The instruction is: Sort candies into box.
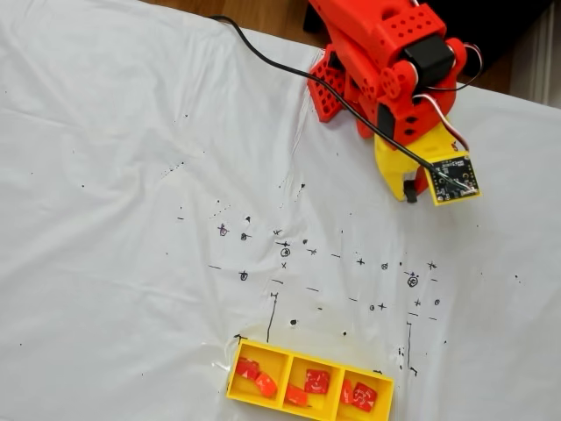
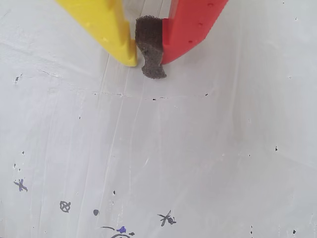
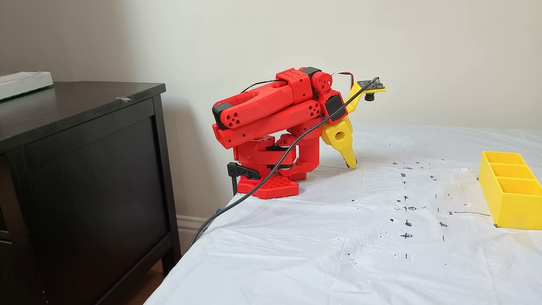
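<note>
Candies (image 1: 316, 381) sit two per compartment in yellow box (image 1: 241, 351) at tabletop (image 1: 105, 219) near edge in a fixed view, so sorting looks done, w/ fingers (image 2: 148, 62) pinched together, empty, arm folded far back.

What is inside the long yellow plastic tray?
In a fixed view, the yellow three-compartment tray holds six small red wrapped candies, two per compartment. Whatever lies beneath them is hidden.

Box (image 1: 237, 379) at near edge of desk (image 1: 114, 219) in a fixed view; candies (image 1: 316, 381) two per compartment; arm (image 1: 386, 61) folded at far edge, well apart.
</note>
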